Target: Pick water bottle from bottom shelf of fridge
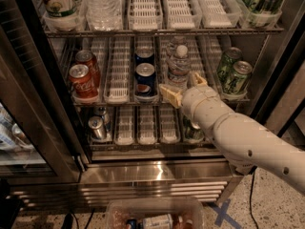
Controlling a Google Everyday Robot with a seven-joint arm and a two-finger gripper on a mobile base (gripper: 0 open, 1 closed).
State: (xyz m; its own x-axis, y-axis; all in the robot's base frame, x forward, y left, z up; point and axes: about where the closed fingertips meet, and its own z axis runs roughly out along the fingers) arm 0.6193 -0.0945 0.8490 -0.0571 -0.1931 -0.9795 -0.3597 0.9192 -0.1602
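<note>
The water bottle (178, 61), small, clear and ribbed with a white cap, stands upright on the middle shelf (117, 82), a wire rack with white lane trays, inside the open fridge (143, 173). It is right of two blue Pepsi cans (144, 76). My gripper (184, 87) is open at the front edge of that rack. One tan finger (170, 95) is to the bottle's lower left and the other (198, 78) to its right. They stand beside the bottle's lower part without closing on it. My white arm (248, 142) comes in from the lower right.
Two red cola cans (83, 78) stand at the left of the rack and green cans (234, 73) at the right. The rack below holds silver cans (97, 124) and a green can (193, 130). A wide clear bottle (102, 4) is above. A bin (152, 216) sits on the floor.
</note>
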